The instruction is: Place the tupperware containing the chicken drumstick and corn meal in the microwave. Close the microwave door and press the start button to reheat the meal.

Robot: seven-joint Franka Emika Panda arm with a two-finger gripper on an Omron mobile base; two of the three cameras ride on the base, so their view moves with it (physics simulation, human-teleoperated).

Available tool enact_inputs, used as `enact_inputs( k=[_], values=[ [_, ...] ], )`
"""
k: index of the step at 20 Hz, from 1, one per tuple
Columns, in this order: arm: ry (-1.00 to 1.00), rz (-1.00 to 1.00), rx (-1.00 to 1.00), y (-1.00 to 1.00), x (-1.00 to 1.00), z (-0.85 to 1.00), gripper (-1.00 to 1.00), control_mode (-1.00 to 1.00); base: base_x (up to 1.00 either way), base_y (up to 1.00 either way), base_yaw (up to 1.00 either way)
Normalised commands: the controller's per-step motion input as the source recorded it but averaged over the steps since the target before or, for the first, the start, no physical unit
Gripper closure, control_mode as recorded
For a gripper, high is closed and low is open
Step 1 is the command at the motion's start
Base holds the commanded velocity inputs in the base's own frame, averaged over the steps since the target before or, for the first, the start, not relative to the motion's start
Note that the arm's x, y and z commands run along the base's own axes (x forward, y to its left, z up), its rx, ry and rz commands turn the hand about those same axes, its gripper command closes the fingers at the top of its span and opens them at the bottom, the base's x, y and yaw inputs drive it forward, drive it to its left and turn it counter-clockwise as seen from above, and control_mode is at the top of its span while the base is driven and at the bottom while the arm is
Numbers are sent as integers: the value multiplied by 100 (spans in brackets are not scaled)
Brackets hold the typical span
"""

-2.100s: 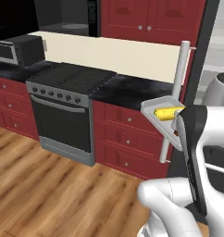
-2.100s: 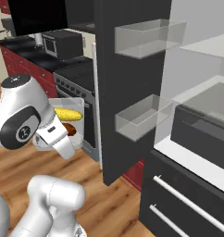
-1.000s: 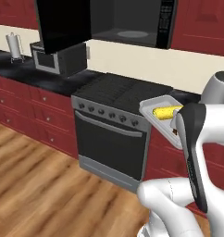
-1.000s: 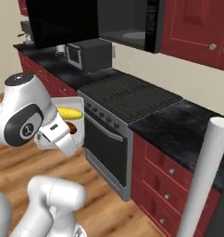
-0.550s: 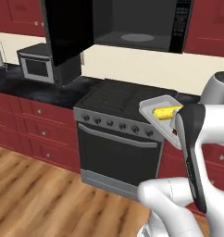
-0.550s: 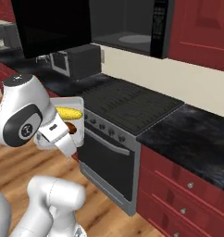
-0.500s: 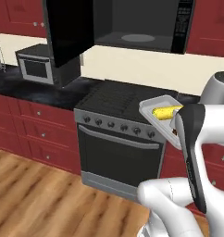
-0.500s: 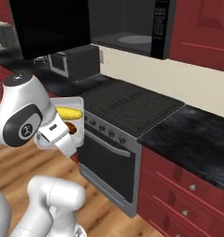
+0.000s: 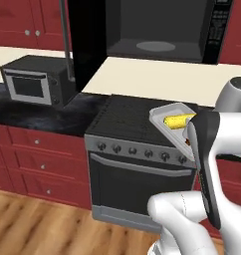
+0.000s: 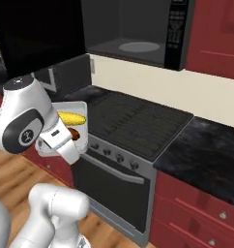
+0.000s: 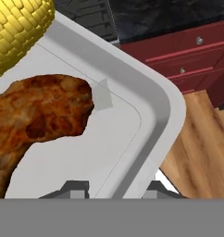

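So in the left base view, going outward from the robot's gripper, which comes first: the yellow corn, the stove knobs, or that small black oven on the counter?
1. The corn: in the tupperware that the gripper holds by its rim.
2. The stove knobs: just below and left of the tray.
3. The small black oven: far left on the counter.

Domestic kitchen, rendered.
You face a black stove [image 9: 142, 149] with a knob row, the microwave [image 9: 157, 30] open above it, red cabinets [image 10: 196, 213], a black stone counter [image 10: 206, 145], a small countertop oven [image 9: 30, 82] and a wood floor [image 9: 38, 229].
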Motion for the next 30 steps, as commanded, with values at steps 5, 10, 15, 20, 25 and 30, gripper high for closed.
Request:
enact_inputs(
  k=[5, 10, 15, 20, 25, 30],
  values=[
    [0, 0, 0, 0, 0, 0, 100, 100, 67, 36, -28],
    [0, 0, 0, 0, 0, 0, 100, 100, 64, 32, -27],
    [0, 0, 0, 0, 0, 0, 100, 100, 56, 22, -23],
    [0, 0, 0, 0, 0, 0, 100, 100, 51, 0, -10],
    [0, 0, 0, 0, 0, 0, 100, 100, 36, 0, 0],
    [0, 0, 0, 0, 0, 0, 100, 100, 32, 0, 12]
  ],
)
